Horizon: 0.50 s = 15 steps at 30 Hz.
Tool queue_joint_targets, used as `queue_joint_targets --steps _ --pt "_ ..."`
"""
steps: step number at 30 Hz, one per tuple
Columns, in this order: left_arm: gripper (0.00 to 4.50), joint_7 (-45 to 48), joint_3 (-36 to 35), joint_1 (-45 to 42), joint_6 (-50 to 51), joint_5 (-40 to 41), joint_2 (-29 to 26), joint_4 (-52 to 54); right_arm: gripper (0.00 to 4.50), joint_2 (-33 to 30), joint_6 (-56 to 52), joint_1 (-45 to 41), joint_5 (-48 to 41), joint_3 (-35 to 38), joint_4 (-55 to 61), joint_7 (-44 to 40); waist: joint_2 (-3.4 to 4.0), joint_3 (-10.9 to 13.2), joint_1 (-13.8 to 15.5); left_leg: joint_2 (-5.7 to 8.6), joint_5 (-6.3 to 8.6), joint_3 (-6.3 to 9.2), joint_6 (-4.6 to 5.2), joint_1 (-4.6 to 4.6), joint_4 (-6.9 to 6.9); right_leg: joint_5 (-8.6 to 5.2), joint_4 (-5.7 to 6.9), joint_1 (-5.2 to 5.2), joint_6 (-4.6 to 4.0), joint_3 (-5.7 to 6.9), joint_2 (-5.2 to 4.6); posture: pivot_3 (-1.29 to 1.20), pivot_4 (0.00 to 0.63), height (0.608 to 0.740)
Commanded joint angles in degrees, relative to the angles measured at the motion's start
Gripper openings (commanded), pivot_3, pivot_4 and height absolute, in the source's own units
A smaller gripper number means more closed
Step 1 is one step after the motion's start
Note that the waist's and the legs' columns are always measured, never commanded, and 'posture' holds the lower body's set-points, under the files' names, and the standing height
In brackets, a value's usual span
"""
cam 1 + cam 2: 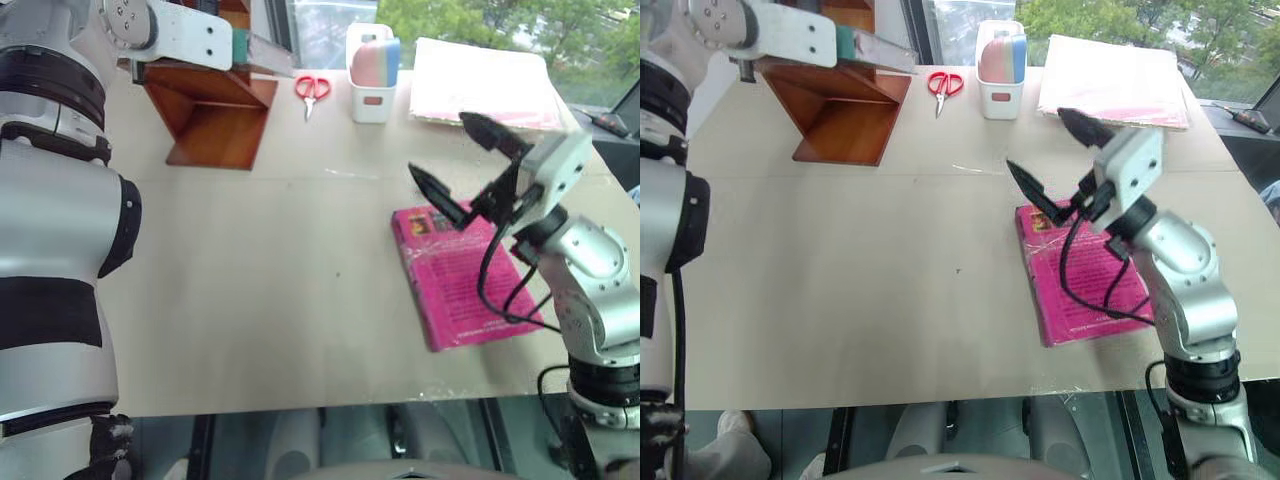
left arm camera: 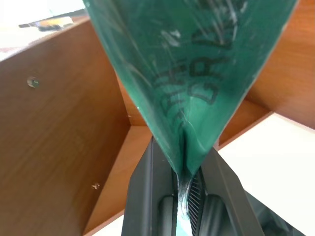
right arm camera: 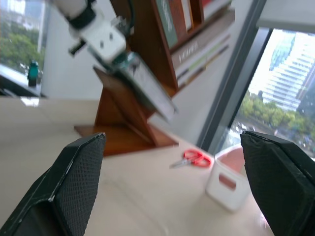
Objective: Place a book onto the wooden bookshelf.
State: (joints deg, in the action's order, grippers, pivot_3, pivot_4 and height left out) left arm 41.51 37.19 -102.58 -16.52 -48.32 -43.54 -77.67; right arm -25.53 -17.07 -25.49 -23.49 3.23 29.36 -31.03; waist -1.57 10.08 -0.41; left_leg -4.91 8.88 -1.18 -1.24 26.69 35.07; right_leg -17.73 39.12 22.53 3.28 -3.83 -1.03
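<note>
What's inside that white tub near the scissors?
The white tub holds a rounded block with pink, yellow and blue stripes poking out of its top. Anything deeper in is hidden by the tub's walls. The red scissors lie beside it on the table.

The surface (image 1: 890, 300) was pale beige, its near edge over a dark floor (image 1: 350, 440). Behind its far edge a window (image 1: 330, 25) showed green trees (image 1: 1110, 18). From the right wrist view, a dark window frame (image 3: 231, 73) stood beside a white wall (image 3: 64, 64), with tall buildings (image 3: 288, 73) outside in daylight and a wooden shelf (image 3: 197, 29) of books on the table.
</note>
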Motion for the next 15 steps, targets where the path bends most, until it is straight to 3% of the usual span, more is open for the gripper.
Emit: queue_joint_targets --steps 1,12,13,14,15 --pt "0.04 0.1 -0.4 -3.0 1.4 -0.4 -0.7 0.2 4.50 -0.1 -0.8 -0.6 -1.1 0.1 2.5 0.2 0.00 0.0 0.0 0.00 0.00 0.00 0.00 0.06 0.00 0.00 0.00 0.06 0.00 0.00 0.00 0.00 0.150 0.740" --pt "0.04 3.1 -1.3 -1.0 3.1 0.5 -1.4 -0.2 4.50 0.5 -0.6 -1.6 -1.3 -2.0 1.7 -0.6 0.00 0.0 -0.3 0.00 -0.01 -0.01 -0.01 0.09 0.15 0.00 0.35 0.20 0.00 -0.01 -0.01 0.00 0.150 0.740" --pt "0.85 3.0 -1.2 -1.0 3.1 0.3 -1.7 -0.2 4.50 0.6 -0.6 -1.6 -1.3 -2.0 1.6 -0.7 0.00 0.0 -0.3 0.00 -0.01 -0.01 0.00 0.09 0.20 0.00 0.41 0.20 0.00 -0.01 -0.01 0.00 0.150 0.740" --pt "1.07 3.1 -1.2 -0.9 3.1 0.3 -1.9 -0.2 4.50 0.7 -0.5 -1.5 -1.4 -2.0 1.5 -0.8 0.00 0.0 -0.4 0.00 -0.01 -0.01 0.00 0.09 0.23 0.00 0.45 0.20 0.00 -0.01 -0.01 0.00 0.150 0.740" --pt "1.57 3.1 -1.3 -0.9 3.1 0.3 -2.0 -0.1 4.50 0.8 -0.5 -1.5 -1.4 -2.0 1.4 -0.9 0.00 0.0 -0.4 0.00 -0.01 -0.01 0.00 0.09 0.27 0.00 0.52 0.22 0.00 -0.01 -0.01 0.00 0.150 0.740"
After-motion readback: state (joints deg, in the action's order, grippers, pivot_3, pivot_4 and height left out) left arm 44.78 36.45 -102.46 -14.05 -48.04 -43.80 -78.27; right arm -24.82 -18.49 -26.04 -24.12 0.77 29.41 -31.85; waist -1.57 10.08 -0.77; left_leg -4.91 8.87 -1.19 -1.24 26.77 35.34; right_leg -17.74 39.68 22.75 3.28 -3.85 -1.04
